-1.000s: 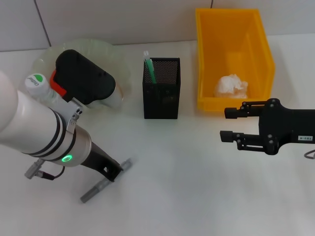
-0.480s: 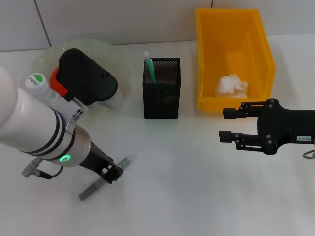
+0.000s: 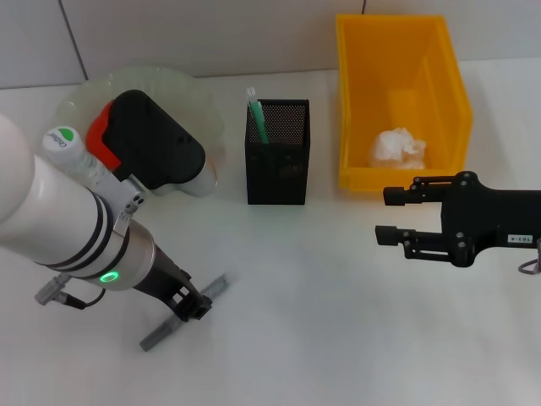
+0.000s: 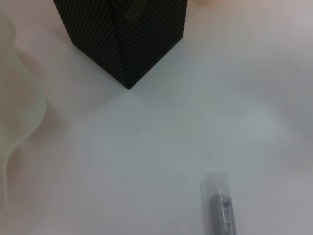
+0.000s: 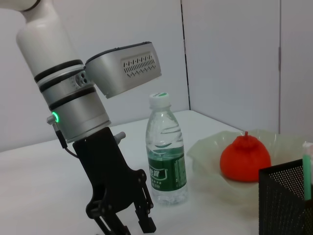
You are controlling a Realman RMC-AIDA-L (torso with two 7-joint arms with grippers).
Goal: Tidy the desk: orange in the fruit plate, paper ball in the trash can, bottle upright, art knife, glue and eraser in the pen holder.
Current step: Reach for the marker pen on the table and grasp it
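We see the left pincer [image 3: 190, 306] low over the white worktop [image 3: 338, 338], fingers spread either side of a slim grey art knife [image 3: 182, 314] lying flat. Behind it: black mesh pen holder [image 3: 277, 152] w/ a green-and-white glue stick [image 3: 256, 114]; clear water bottle [image 5: 167, 155] upright beside the pale green fruit plate [image 5: 215, 147] holding the orange [image 5: 245, 158]. Right pincer [image 3: 390, 216] hovers w/ fingers apart just in front of the yellow plastic bin [image 3: 397, 51] holding a white paper ball [image 3: 396, 148].
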